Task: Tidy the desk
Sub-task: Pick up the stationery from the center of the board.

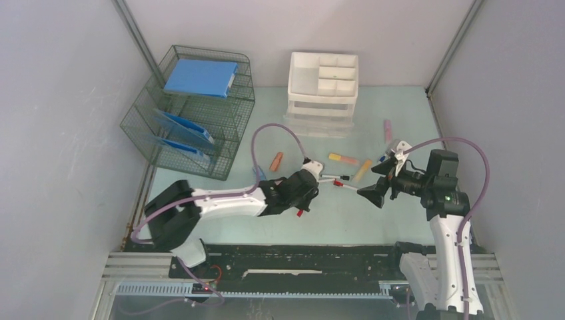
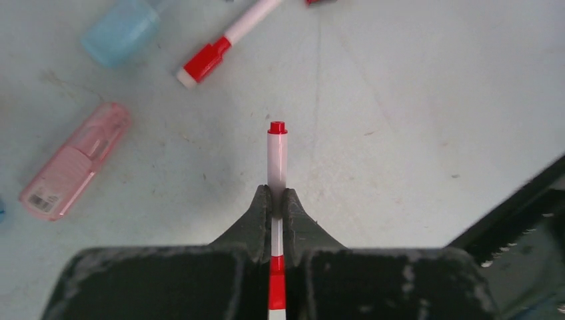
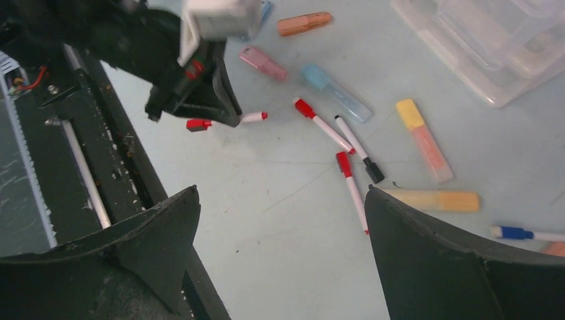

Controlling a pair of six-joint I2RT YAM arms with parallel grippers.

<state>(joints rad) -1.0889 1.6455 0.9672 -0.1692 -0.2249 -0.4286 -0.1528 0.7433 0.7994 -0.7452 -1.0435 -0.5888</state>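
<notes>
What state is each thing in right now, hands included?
left hand, shut on the red pen
right hand, open, empty
red pen, capped, gripped mid-barrel
loose pens, capped, lying flat on the desk
drawer unit, lowest drawer looks pulled out
wire rack, upright, blue folders on its shelves

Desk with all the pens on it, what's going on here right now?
The left end effector is shut on a red-and-white marker, gripping it partway along the barrel. The right end effector is wide open, holds nothing and hovers over the desk. Several other markers and highlighters lie loose on the desk in front of the white drawer organizer. A wire rack with blue folders stands at the back left.
</notes>
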